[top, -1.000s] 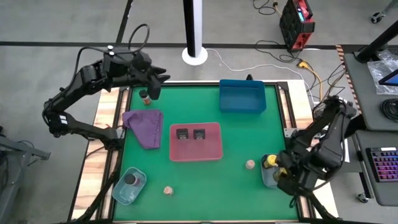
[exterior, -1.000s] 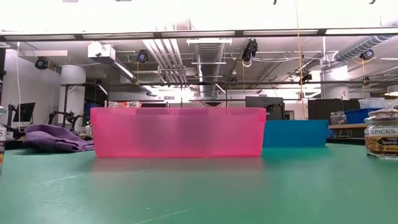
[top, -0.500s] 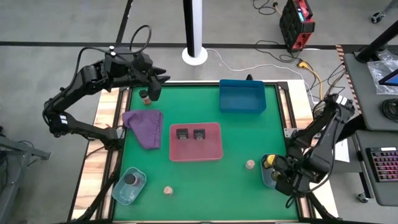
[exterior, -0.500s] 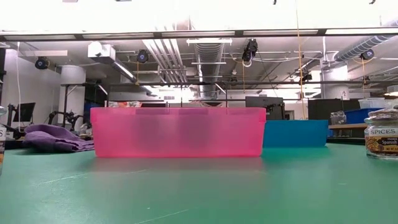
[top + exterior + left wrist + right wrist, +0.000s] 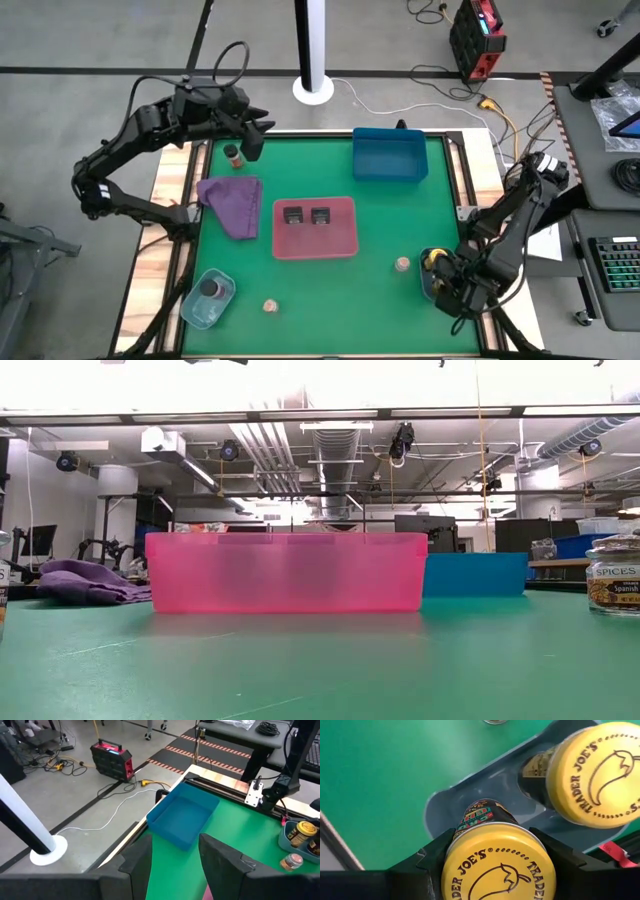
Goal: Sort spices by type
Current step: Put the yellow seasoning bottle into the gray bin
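Note:
My right gripper [image 5: 448, 290] is shut on a yellow-capped jar [image 5: 499, 867] over the grey-blue tray [image 5: 430, 285] at the near right. A second yellow-capped jar [image 5: 597, 775] stands in that tray. My left gripper [image 5: 253, 140] is open and empty at the far left, beside a brownish shaker [image 5: 233, 155] that stands on the mat. Two black tins [image 5: 307, 214] sit in the red tray [image 5: 314, 245]. Another dark shaker [image 5: 211, 289] sits in the pale blue tray [image 5: 200, 310]. Two tan jars [image 5: 401, 264] [image 5: 270, 305] stand on the mat. My right gripper holds the jar by its yellow cap [image 5: 457, 855], one finger [image 5: 432, 862] on each side of the cap's rim. The fingers come from above, pointing down. The jar is upright with its lower end inside the grey-blue tray; I cannot tell whether its base rests there.
A purple cloth [image 5: 232, 203] lies left of the red tray. An empty blue tray [image 5: 389, 155] stands at the far edge. In the low view a tan jar [image 5: 613, 580] stands at the right, and the red tray [image 5: 285, 572] fills the middle.
My right gripper has gone a little down and toward the table's near edge with the yellow-capped jar, over the grey-blue tray. My left gripper has hardly moved and is still beside the brownish shaker, which stays on the mat.

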`<action>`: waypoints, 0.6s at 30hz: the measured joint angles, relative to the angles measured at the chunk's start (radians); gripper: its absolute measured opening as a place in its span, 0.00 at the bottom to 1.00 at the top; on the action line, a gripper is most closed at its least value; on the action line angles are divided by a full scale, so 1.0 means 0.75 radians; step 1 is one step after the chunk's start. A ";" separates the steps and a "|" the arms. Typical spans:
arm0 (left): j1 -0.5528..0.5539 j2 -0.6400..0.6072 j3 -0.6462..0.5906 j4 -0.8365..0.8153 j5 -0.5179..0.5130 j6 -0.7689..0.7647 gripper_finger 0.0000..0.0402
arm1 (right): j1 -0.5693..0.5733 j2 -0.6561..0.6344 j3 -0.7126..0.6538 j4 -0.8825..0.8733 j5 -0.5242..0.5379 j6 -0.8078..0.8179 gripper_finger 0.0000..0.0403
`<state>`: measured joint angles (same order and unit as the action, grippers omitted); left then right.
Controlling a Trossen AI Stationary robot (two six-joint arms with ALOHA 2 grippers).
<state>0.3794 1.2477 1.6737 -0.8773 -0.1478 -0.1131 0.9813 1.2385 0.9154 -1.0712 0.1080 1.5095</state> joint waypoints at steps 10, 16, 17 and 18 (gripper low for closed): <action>0.000 0.021 -0.001 0.014 0.000 0.000 0.36 | 0.000 0.000 -0.059 0.030 0.034 0.067 0.54; 0.000 0.020 -0.001 0.024 0.000 0.000 0.36 | 0.000 0.008 -0.070 0.055 0.035 0.094 0.56; 0.000 0.019 -0.001 0.024 0.000 0.000 0.36 | 0.000 0.009 -0.070 0.057 0.035 0.093 0.57; 0.000 0.019 -0.001 0.024 0.000 0.000 0.36 | 0.000 0.009 -0.070 0.057 0.035 0.093 0.58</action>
<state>0.3794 1.2621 1.6733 -0.8593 -0.1478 -0.1131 0.9813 1.2455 0.8631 -1.0285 0.1343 1.5795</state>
